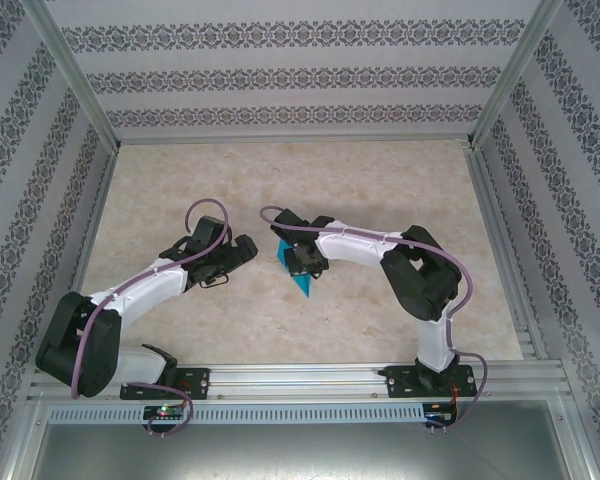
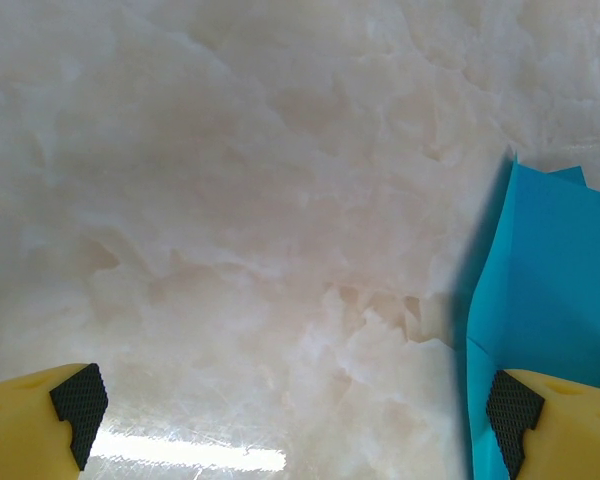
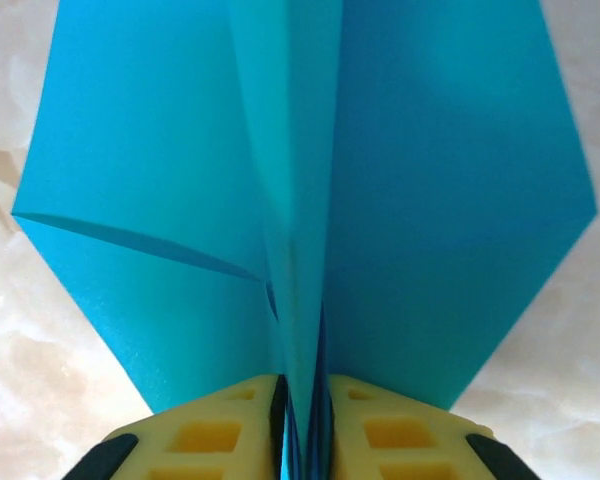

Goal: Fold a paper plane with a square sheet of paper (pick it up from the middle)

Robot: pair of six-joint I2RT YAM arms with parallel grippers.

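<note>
Looking down from the overhead camera, I see a pale marble-patterned table (image 1: 380, 180) enclosed by patterned walls (image 1: 280, 75). Near the table's middle, the right gripper (image 1: 305, 262) sits over a teal-blue paper plane (image 1: 299, 285), whose sharp tip points toward the table's near edge. On the right wrist camera, the two yellow fingers (image 3: 400, 435) are pressed together on the plane's central fold, with only the thin paper layers between them, so this gripper is clamping the plane. Either side of that pinched ridge, two flat wings spread away over the table; the one on the left of that view has a loose flap lifting along a crease. Just left of the table's middle, the left gripper (image 1: 242, 250) hangs with its fingers spread wide and nothing between them. Its wrist camera shows one black ribbed pad (image 2: 80, 400) at each lower corner, bare table between them, and an edge of the plane rising from the table close beside the right-hand pad; I cannot tell whether they touch
</note>
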